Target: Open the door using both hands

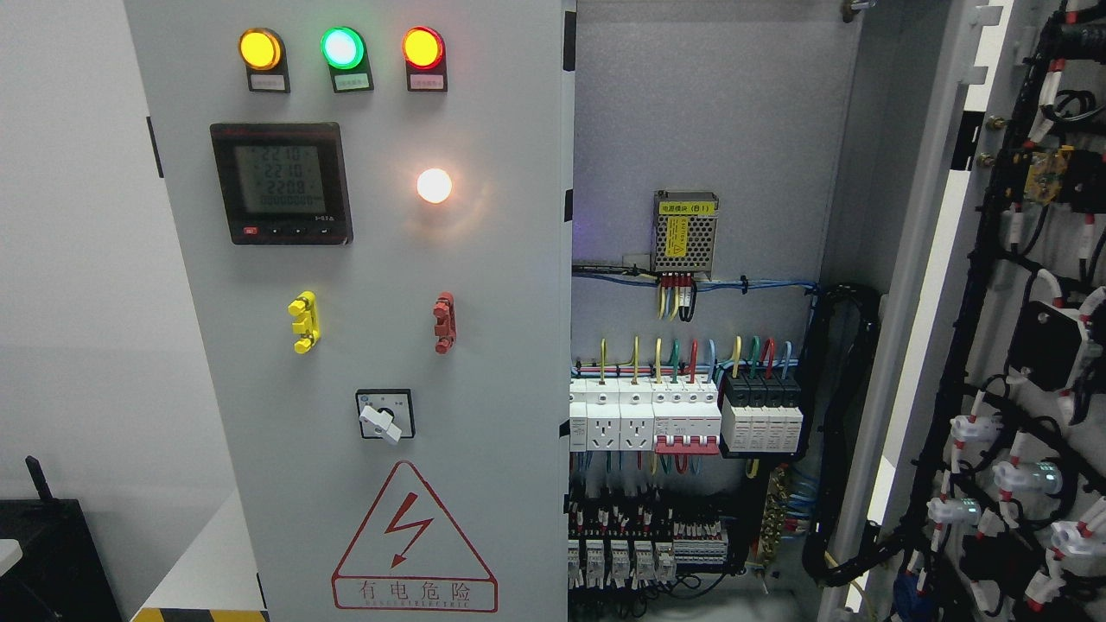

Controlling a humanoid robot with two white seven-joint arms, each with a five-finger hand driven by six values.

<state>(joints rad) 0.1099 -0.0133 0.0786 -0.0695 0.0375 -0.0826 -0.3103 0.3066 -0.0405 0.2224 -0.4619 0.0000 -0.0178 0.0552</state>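
Note:
A grey electrical cabinet fills the head view. Its left door (pixel 484 363) stands closed, carrying three lit indicator lamps (pixel 342 48), a digital meter (pixel 282 183), a white lit lamp (pixel 434 185), a yellow handle (pixel 304 321), a red handle (pixel 444 322) and a rotary switch (pixel 384 416). The right door (pixel 1020 328) is swung wide open at the picture's right, its wired inner face showing. Between them the cabinet interior (pixel 708 130) is exposed with breakers (pixel 683 419) and a power supply (pixel 685 231). Neither of my hands or arms shows.
A red triangular electric-hazard sign (pixel 415 540) sits low on the closed door. A black cable bundle (pixel 842 415) runs from the interior to the open door. At lower left stand a dark box (pixel 52 561) and a pale floor strip (pixel 212 561) against a white wall.

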